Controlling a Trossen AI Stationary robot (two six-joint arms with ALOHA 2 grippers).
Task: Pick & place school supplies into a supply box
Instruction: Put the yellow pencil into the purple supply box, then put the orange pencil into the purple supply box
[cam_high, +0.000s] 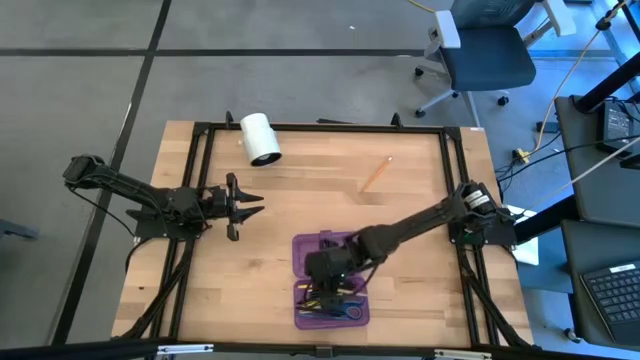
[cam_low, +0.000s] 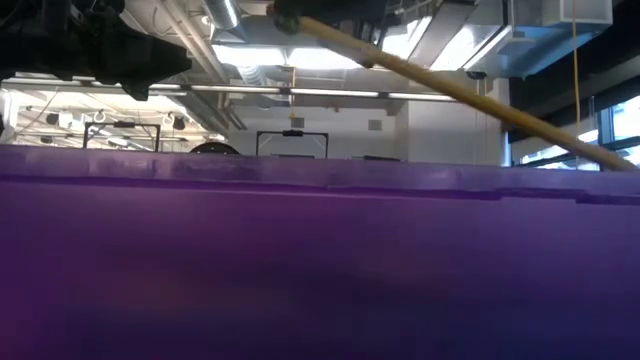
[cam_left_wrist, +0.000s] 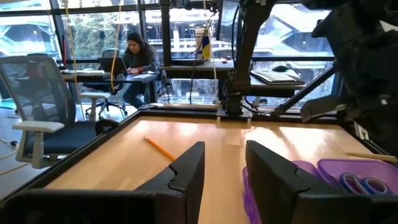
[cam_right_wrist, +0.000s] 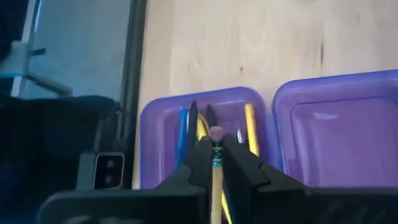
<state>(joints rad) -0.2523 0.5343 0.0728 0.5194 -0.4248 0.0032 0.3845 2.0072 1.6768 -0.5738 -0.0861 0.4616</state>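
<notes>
Two matte-black jointed arms, each ending in a two-fingered pincer: the left pincer (cam_high: 247, 205) with blunt angular fingers (cam_left_wrist: 186, 171), the right pincer (cam_right_wrist: 217, 163) equally dark.

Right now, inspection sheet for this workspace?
Surface: light wooden tabletop in a black frame.
Job's things: purple plastic pencil case, open, holding pens and blue-handled scissors; orange pencil loose on the wood.
Clutter: white cylinder roll near the far edge.
Grippers: right gripper over the case, shut on a wood-tone pencil; left gripper open, holding nothing, left of centre.
Cables: cords on the floor to the right.
Surroundings: blue office chair; seated person at a desk.
</notes>
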